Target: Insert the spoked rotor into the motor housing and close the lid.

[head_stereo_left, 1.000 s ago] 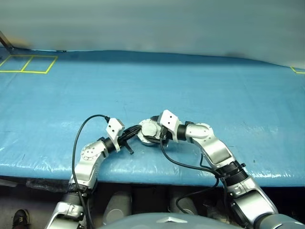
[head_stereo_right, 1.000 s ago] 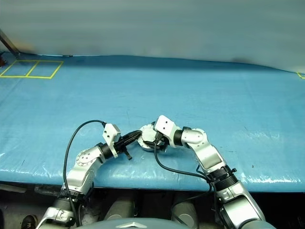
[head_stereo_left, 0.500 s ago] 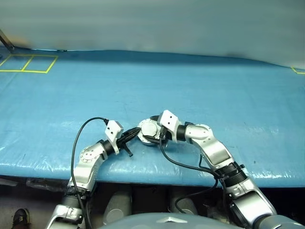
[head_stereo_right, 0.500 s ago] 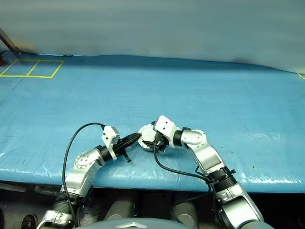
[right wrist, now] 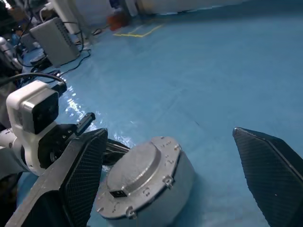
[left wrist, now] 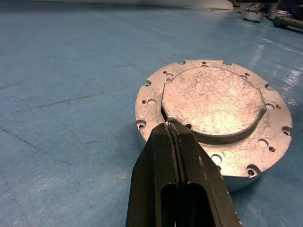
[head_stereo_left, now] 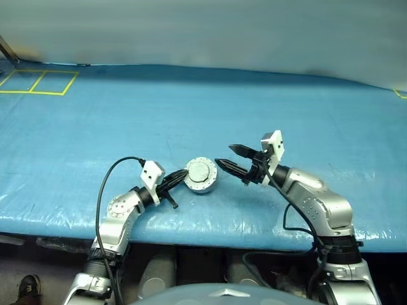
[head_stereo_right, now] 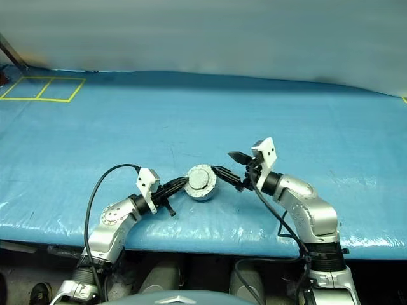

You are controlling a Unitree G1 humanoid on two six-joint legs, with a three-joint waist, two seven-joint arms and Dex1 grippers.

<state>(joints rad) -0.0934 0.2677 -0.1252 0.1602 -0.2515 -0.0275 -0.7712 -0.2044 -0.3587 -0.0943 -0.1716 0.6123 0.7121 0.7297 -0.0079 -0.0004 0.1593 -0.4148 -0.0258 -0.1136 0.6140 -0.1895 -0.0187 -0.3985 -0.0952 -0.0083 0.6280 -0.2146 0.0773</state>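
Sitting closed on the blue table (head_stereo_left: 267, 114), the motor housing (head_stereo_left: 201, 176) lies between both grippers in the head views, its lid (head_stereo_left: 201, 171) facing up. Left wrist view: the left gripper (left wrist: 172, 126), fingers pressed together, touches the lid's edge. Right wrist view: the right gripper (right wrist: 170, 163) spreads wide, the housing just ahead, untouched; no readable writing anywhere.
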